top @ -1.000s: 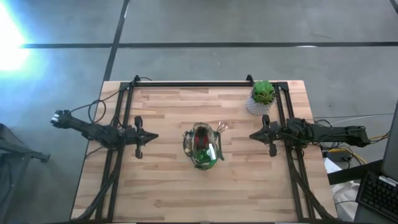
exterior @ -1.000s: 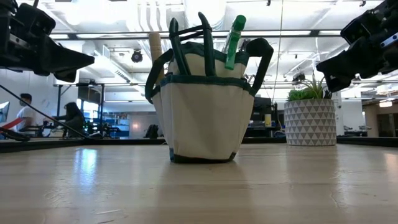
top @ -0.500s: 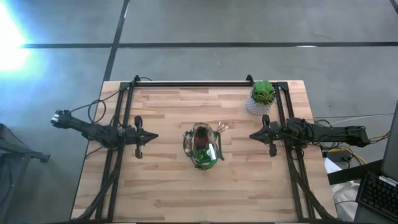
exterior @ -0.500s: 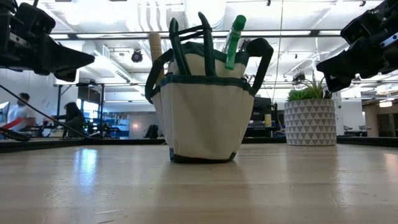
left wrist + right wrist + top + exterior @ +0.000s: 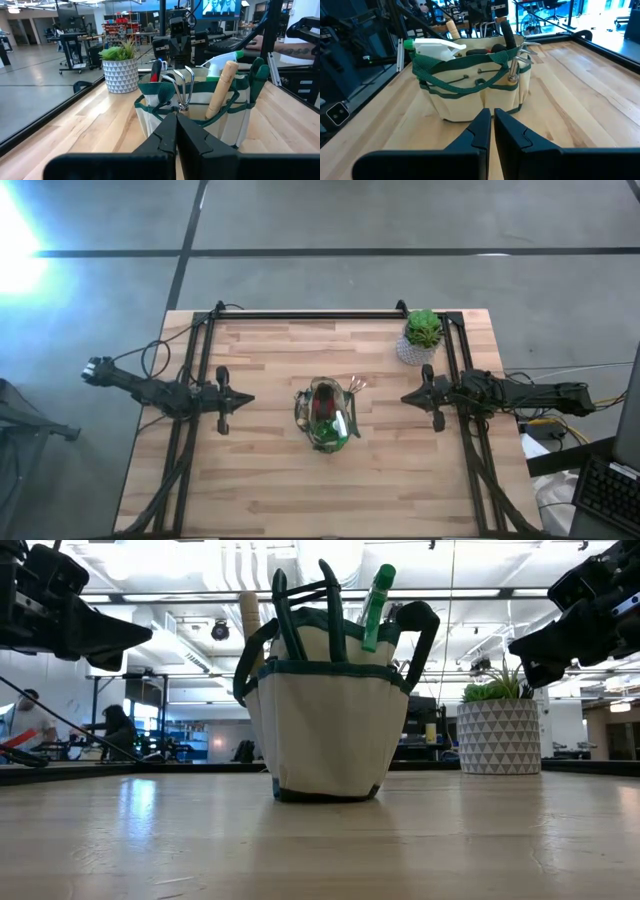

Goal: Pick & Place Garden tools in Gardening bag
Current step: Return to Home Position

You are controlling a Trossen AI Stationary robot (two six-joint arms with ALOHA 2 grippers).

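The gardening bag [image 5: 325, 415] stands upright on its base at the middle of the table, tan fabric with a dark green rim and handles [image 5: 325, 730]. Garden tools stick up out of it: a wooden handle [image 5: 222, 87], a metal fork [image 5: 184, 82], a black-handled tool [image 5: 507, 32], a white and green spray bottle [image 5: 437, 47] and a red piece [image 5: 156, 70]. My left gripper [image 5: 250, 399] is shut, level, to the bag's left and clear of it. My right gripper [image 5: 405, 398] is shut, to the bag's right, also clear of it.
A green plant in a white patterned pot [image 5: 420, 338] stands at the far right of the table, just beyond my right arm. Black rails [image 5: 310, 313] run along the table's far, left and right sides. Bare wood lies in front of the bag.
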